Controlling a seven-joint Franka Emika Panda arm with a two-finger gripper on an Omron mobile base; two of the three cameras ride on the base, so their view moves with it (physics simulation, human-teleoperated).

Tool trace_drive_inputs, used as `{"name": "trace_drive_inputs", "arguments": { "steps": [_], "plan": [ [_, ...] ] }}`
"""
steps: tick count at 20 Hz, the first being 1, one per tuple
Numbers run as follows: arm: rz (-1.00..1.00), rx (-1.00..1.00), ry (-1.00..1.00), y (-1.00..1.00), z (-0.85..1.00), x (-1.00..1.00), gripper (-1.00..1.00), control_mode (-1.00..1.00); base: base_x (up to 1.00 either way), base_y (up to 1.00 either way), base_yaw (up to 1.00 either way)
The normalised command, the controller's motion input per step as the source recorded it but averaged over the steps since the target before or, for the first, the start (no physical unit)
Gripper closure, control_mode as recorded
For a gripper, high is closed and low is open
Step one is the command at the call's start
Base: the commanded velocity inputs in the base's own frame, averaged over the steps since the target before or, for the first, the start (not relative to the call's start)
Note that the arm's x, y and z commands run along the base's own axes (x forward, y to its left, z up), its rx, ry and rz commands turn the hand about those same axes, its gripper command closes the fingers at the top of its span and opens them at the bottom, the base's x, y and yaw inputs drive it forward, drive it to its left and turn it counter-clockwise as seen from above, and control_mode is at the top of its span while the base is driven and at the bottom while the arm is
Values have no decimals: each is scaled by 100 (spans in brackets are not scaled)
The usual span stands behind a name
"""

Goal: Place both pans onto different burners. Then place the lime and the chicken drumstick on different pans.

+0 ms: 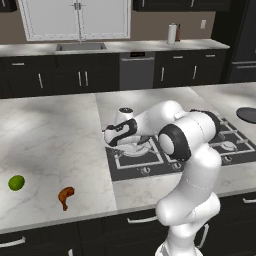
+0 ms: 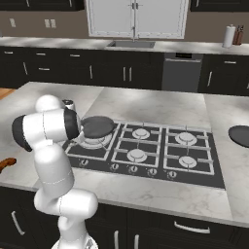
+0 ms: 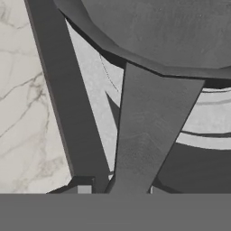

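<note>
I am on the first step: my claw [image 1: 111, 136] pinches the handle of the grey pan [image 2: 97, 126], which sits over the big burner [image 2: 93, 140] at the cooktop's [image 2: 204, 172] 9 o'clock end; whether it rests on the grate, I can't quite tell. The dark pan [image 2: 240, 134] waits on the tabletop [image 2: 155, 109] at 3 o'clock, with the lime [image 1: 16, 182] and drumstick [image 1: 65, 196] off at 8 o'clock. Next I should lower, let go, then reach for the dark pan.

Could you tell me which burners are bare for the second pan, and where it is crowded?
The four right-hand burners are bare, between the grey pan and the dark pan on the right counter. The front-left burner is crowded: grey pan, gripper and arm. Lime and drumstick lie well left.
</note>
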Motion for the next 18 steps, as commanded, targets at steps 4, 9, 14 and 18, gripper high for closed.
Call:
{"name": "trace_drive_inputs", "arguments": {
  "steps": [4, 9, 14, 18],
  "plan": [
    [0, 0, 0, -17, -22, 0, 100, -100, 0, 0, 0],
    [0, 0, 1, -21, -14, 0, 100, -100, 0, 0, 0],
    [0, 0, 4, -5, 0, 0, 100, -100, 0, 0, 0],
    [0, 0, 3, 0, 0, 0, 100, -100, 0, 0, 0]
  ]
}}
